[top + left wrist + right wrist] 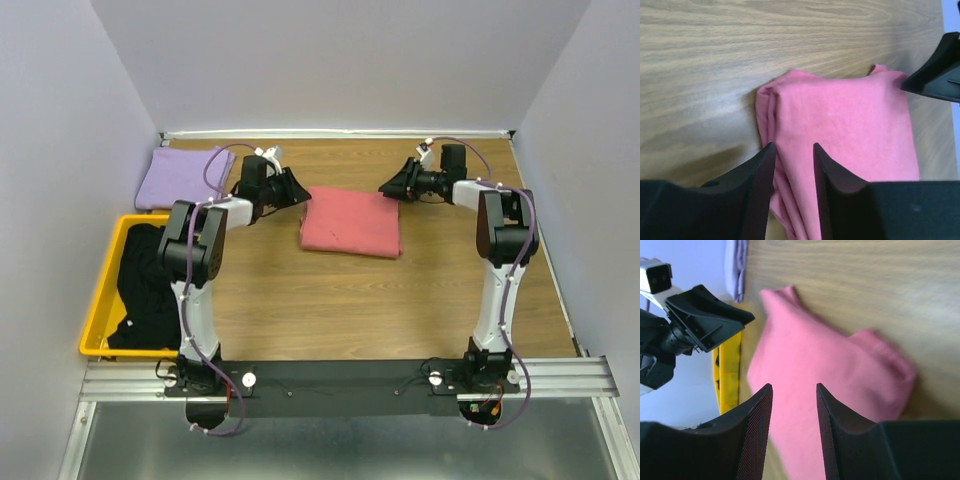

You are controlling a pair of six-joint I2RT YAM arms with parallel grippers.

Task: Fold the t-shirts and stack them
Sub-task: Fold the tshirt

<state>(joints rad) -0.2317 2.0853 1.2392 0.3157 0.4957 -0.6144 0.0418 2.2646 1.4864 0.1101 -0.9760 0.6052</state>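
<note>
The salmon-pink t-shirt (352,222) lies folded into a rectangle at the table's middle back. It also shows in the left wrist view (840,125) and the right wrist view (820,370). My left gripper (300,190) hovers open just above its far left corner, empty (794,147). My right gripper (390,186) hovers open above its far right corner, empty (794,387). The lavender-purple t-shirt (185,177) lies folded at the back left. Black t-shirts (145,285) are heaped in the yellow bin (100,300).
The yellow bin stands at the table's left edge. White walls close the back and both sides. A metal rail (350,375) runs along the near edge with both arm bases on it.
</note>
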